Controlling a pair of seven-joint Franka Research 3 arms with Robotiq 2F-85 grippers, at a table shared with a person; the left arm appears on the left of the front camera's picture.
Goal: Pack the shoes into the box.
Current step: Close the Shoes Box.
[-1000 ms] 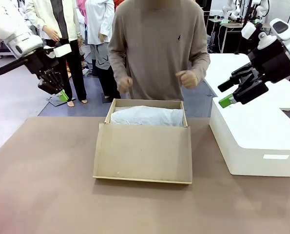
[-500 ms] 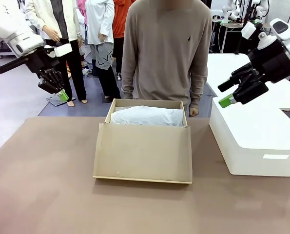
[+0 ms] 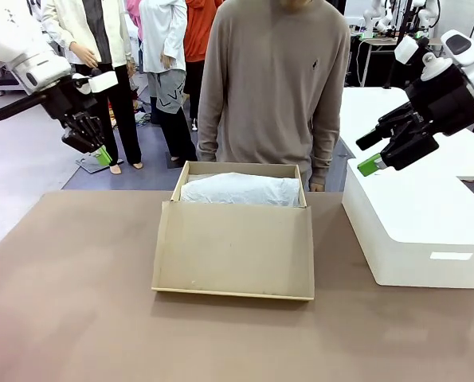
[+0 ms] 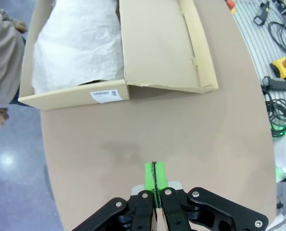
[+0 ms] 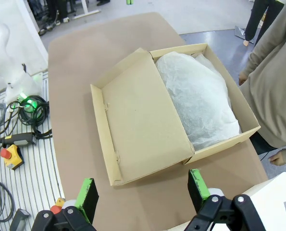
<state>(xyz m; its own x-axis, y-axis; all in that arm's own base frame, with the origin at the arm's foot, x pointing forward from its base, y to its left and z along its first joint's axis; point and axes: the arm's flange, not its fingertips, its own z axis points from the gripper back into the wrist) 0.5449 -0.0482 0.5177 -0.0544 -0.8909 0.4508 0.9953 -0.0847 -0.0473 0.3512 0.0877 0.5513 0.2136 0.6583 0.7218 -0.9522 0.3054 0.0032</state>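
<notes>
Only the person (image 3: 272, 79) has moved in the last second. The fists that were held up at chest height are now dropped, and the arms are hung at the sides. Nothing else is shifted.

The left gripper (image 3: 103, 157) is held up in the air at the far left, well apart from the box and out past the table's (image 3: 69, 278) far left corner. In the left wrist view its green pads (image 4: 149, 175) are seen pressed flat together, fully closed, with nothing caught between them and bare tabletop below.

The box (image 3: 233, 251) is found in the middle of the table toward the far edge, right in front of the person. Its flap is folded out toward the near side. The tray part is stuffed with crumpled white tissue paper (image 3: 240, 191), and what's under the paper can't be made out. A small white label (image 4: 105, 95) is stuck on one end wall.

The right gripper (image 3: 367, 153) is held high on the right, above the near-left corner of the white box (image 3: 416, 231), which is set just beside the cardboard one. Its fingers are spread wide apart and nothing is held between them.
</notes>
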